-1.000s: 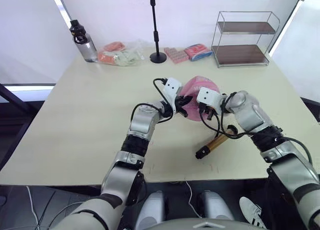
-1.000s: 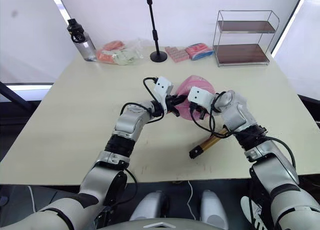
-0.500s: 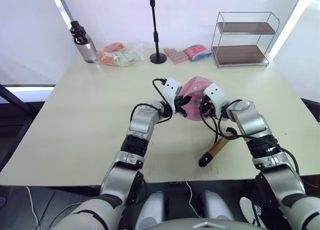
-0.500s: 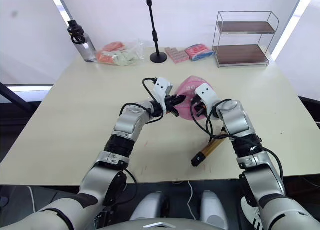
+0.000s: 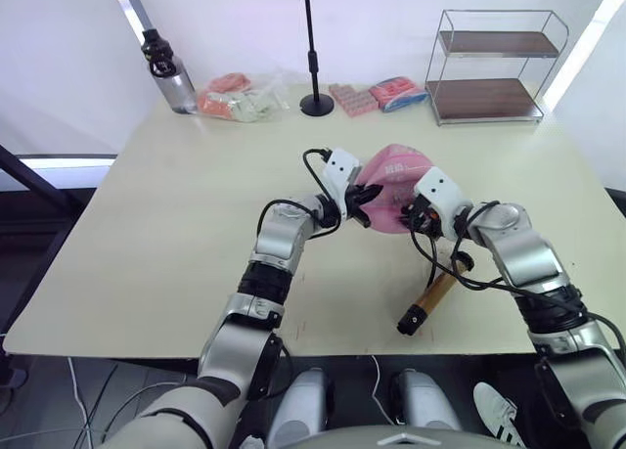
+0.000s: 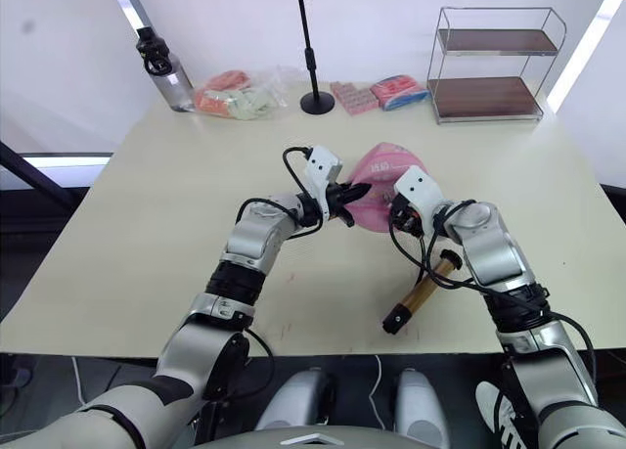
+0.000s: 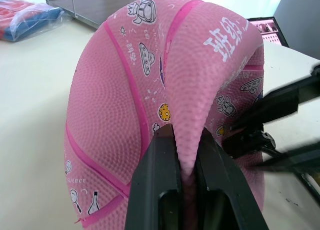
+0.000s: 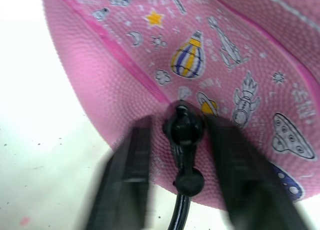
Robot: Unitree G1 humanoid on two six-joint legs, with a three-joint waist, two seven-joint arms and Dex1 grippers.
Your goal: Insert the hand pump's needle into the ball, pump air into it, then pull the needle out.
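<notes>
The pink, partly deflated ball (image 5: 393, 175) lies on the table's middle. My left gripper (image 7: 182, 140) is shut on a raised fold of the ball (image 7: 125, 89), at the ball's left side (image 5: 360, 200). My right gripper (image 5: 418, 214) is at the ball's right side, fingers open either side of the needle's black fitting (image 8: 184, 127), which sits against the ball's skin (image 8: 240, 54). The metal pin is hidden. A thin black hose (image 5: 430, 258) loops from there to the bronze hand pump (image 5: 430, 297), lying near the table's front edge.
Along the far edge stand a dark bottle (image 5: 166, 72), plastic bags (image 5: 240, 99), a black stand pole (image 5: 313, 53), coloured packets (image 5: 377, 95) and a wire shelf (image 5: 494, 63). The table's left half (image 5: 147, 234) is bare.
The camera has shifted. My right arm has swung out to the right, its gripper staying at the ball. The pump has slid toward the front edge. The left gripper keeps its hold.
</notes>
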